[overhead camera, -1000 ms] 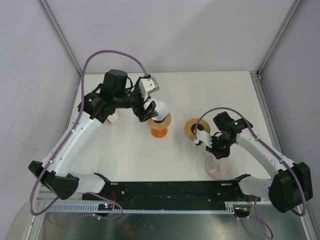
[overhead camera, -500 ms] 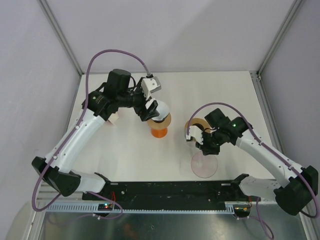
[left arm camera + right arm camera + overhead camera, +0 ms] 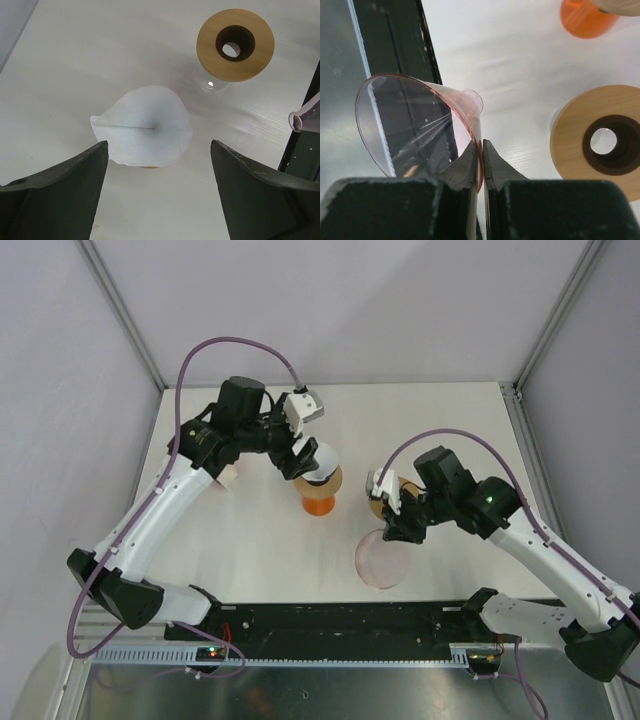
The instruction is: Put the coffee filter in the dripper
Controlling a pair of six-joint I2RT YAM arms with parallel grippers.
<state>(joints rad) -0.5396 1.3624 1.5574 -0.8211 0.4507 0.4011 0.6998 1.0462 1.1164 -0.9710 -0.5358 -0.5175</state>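
White table (image 3: 450,425), right gripper (image 3: 482,150) pinching pink dripper (image 3: 405,120), filter (image 3: 142,127) apart

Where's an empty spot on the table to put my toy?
Bare table lies beyond the wooden ring, toward the far right corner, and between the orange cup and the black rail. Crowded middle: filter, pink funnel, left gripper, right gripper.

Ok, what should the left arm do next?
Probably lower the left gripper and pinch the white paper filter: its open fingers bracket it atop the orange cup, while the right gripper grips the clear pink cone dripper.
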